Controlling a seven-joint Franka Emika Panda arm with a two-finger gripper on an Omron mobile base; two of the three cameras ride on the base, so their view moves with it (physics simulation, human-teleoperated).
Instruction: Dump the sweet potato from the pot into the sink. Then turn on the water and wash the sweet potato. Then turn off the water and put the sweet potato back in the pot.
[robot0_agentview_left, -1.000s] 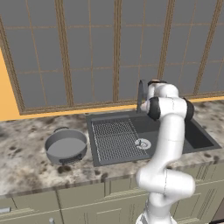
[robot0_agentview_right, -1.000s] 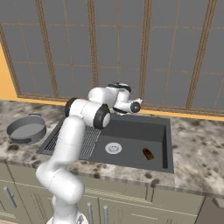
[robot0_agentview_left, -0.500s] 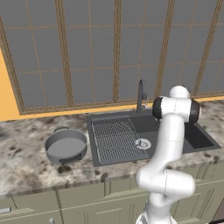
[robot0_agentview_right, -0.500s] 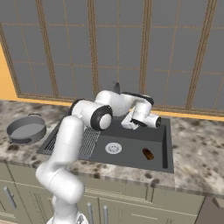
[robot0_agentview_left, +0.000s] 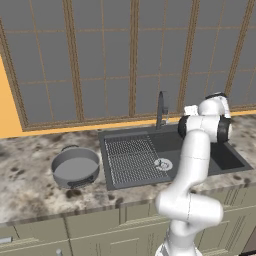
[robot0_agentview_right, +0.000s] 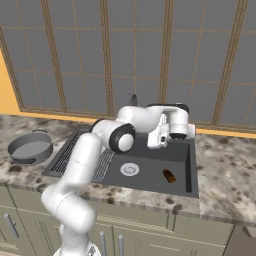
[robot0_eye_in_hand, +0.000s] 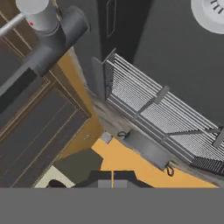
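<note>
Swung from the faucet (robot0_agentview_left: 161, 108) toward the sink's (robot0_agentview_right: 186, 172) right side
Gripper (robot0_agentview_right: 161, 136), fingers together and empty, hangs mid-frame above the sweet potato (robot0_agentview_right: 169, 176) on the basin floor; pickup comes next, pot (robot0_agentview_left: 75, 167) waits at left

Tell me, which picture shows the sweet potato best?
The right base view: the sweet potato lies in plain sight on the floor of the sink, right of the round drain. In the left base view the arm blocks that part of the basin, and the hand view looks at the ribbed draining grid instead.
</note>
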